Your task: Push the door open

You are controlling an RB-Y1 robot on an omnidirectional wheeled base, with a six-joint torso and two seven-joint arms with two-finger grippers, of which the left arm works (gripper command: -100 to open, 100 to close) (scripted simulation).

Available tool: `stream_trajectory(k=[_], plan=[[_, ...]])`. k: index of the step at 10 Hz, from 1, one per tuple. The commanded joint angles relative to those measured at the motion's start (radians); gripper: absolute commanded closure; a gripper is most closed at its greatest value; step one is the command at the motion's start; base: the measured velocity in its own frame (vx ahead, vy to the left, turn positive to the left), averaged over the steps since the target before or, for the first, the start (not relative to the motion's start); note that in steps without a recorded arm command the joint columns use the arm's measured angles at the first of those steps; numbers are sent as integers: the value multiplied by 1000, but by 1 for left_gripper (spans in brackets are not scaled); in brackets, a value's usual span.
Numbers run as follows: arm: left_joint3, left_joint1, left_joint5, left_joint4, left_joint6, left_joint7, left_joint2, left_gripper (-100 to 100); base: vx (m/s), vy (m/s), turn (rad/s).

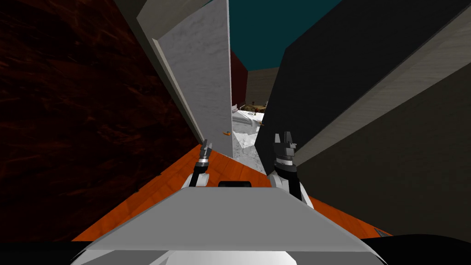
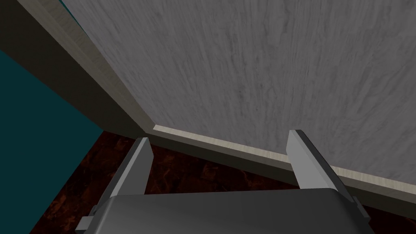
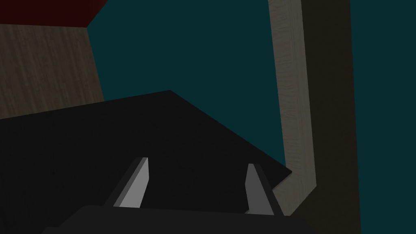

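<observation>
**Facing the grey door (image 1: 198, 78), ajar, with both hands spread wide**

Head view: the grey door stands on the left of a narrow gap, and a black panel (image 1: 331, 92) closes in on the right. Through the gap lies a pale floor (image 1: 246, 138), and a small orange handle sits on the grey door's face, close to its edge. Farther back is furniture too small to name. An orange floor (image 1: 184, 179) runs up to the doorway, and a dark red-brown wall (image 1: 69, 115) stands on the left. The left gripper (image 1: 205, 149) is near the door's foot. The right gripper (image 1: 284, 143) is before the black panel's near edge.

Left wrist view: the left fingers (image 2: 142, 162) stand wide apart and hold nothing. They point at the grey door face, which a pale frame (image 2: 122, 101) borders.

Right wrist view: the right fingers (image 3: 136, 180) are also wide apart and empty. The black panel lies just ahead of them, and a pale trim strip (image 3: 290, 101) stands beside it.
</observation>
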Motion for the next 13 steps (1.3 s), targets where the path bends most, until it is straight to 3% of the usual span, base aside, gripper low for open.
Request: stream_trajectory(k=[1, 3, 5, 13], plan=[[-5, -10, -1, 34, -7, -3, -2, -100, 59, 63, -29], [-19, -28, -3, 100, -18, -7, 1, -100, 60, 63, -64], [-26, -37, -4, 133, -23, -8, 1, -100, 75, 67, -73], [-79, -108, -9, 382, -65, -22, 2, -100, 75, 79, -78]])
